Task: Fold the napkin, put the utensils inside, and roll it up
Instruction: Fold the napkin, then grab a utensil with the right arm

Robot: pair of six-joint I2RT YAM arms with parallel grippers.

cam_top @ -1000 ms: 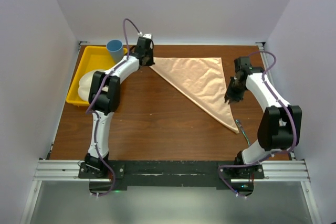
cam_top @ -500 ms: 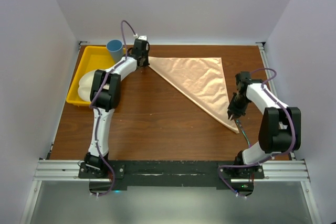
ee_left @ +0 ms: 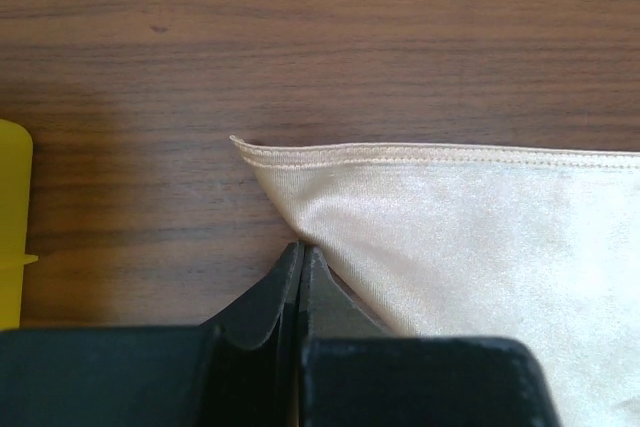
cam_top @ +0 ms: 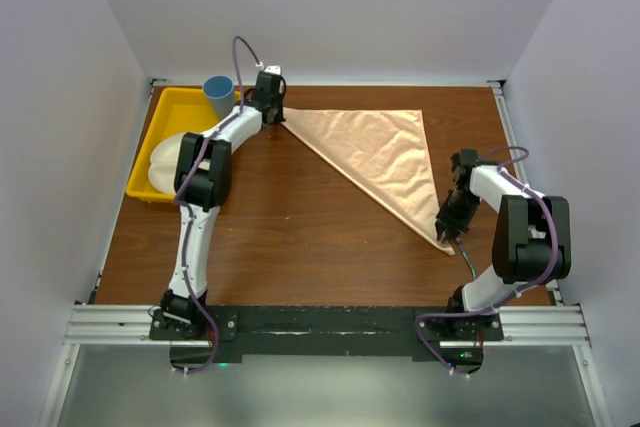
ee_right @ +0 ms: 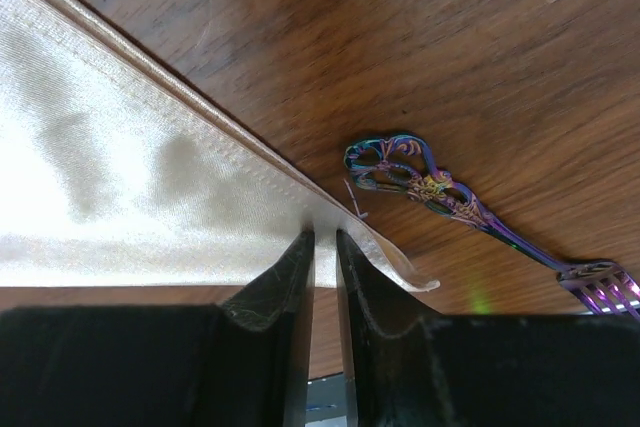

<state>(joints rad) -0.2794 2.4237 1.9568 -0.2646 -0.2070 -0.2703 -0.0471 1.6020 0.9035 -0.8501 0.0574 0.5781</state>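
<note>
**Peach cloth lies folded; fork outside it**

Peach napkin (cam_top: 375,152) lies flat on the wooden bench (cam_top: 300,237) as a triangle in the upper centre-right of the overhead frame. Its long straight hem is at the top and its point is at the lower right.

Left claw (ee_left: 300,257): closed, fingers pressed together. The tips sit at the slanted fold edge just below the napkin's upper-left corner. Whether any cloth is caught cannot be told.

Right claw (ee_right: 322,247): jaws stand a narrow slit apart at the napkin's lower-right point, with the hem in line with the slit. Whether they grip the cloth cannot be told.

Fork (ee_right: 430,187): iridescent purple-green metal with an ornate handle. It lies on bare wood just beside that point, not on the cloth.

Upper left of the overhead frame: yellow tray (cam_top: 175,107) holding a white plate (cam_top: 160,169), with a blue cup (cam_top: 218,95) at its far corner.
</note>
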